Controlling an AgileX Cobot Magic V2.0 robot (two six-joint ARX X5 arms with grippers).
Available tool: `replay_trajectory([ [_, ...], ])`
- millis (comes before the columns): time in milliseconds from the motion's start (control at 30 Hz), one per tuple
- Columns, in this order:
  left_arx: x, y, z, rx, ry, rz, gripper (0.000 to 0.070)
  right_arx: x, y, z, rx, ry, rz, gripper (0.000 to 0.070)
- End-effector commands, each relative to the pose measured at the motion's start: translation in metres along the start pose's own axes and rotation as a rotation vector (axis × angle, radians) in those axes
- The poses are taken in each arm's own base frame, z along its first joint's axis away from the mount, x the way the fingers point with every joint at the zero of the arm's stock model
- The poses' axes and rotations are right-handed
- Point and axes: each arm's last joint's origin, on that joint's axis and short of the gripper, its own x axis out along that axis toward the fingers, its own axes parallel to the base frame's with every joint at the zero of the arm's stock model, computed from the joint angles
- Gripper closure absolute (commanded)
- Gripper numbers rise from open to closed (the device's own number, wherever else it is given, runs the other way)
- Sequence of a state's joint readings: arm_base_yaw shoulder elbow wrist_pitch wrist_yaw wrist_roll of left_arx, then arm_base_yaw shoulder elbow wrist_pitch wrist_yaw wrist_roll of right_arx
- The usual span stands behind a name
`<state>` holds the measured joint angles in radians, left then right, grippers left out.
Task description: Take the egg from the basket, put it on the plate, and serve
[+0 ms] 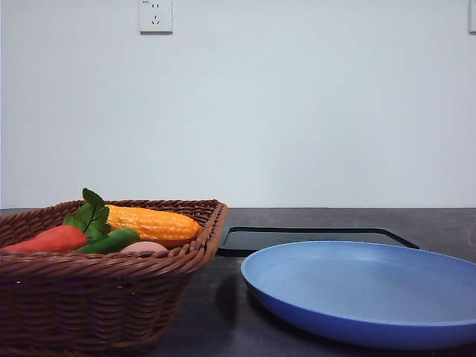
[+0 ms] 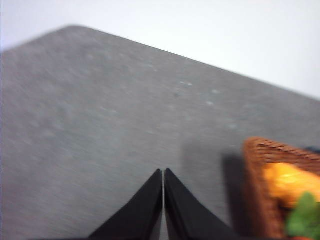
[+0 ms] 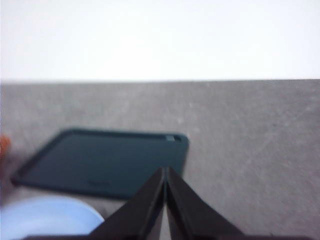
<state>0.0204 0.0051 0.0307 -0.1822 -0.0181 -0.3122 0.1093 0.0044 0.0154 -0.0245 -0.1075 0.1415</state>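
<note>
Your egg (image 1: 145,246) sits in the basket (image 1: 111,297), half hidden beside the corn (image 1: 152,222). It looks smooth, light and fragile, so pinch its middle gently. Both the left gripper (image 2: 163,172) and the right gripper (image 3: 164,171) are pressed together, empty.

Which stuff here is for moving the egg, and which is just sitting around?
For the job:
egg, in the basket
basket
blue plate
left gripper and right gripper, both shut

Just lying about:
corn cob
carrot
green vegetable
black tray
</note>
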Motion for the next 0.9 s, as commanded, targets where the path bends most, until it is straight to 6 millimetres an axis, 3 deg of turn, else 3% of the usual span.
replay_trajectory([
  [0,0.003,0.002,-0.009,-0.19,0.045,-0.029,0.07,0.0,0.0,0.001,0.126,-0.025,0.008,0.07],
  [167,0.002,-0.002,-0.009,-0.313,0.09,-0.123,0.07,0.0,0.001,0.001,0.248,-0.023,0.045,0.07],
  [433,-0.002,-0.007,-0.003,-0.358,0.164,-0.232,0.07,-0.003,0.003,0.003,0.366,0.08,0.07,0.07],
  [867,-0.008,-0.029,0.054,-0.224,0.283,-0.294,0.07,-0.013,0.011,0.059,0.384,0.244,-0.035,0.07],
])
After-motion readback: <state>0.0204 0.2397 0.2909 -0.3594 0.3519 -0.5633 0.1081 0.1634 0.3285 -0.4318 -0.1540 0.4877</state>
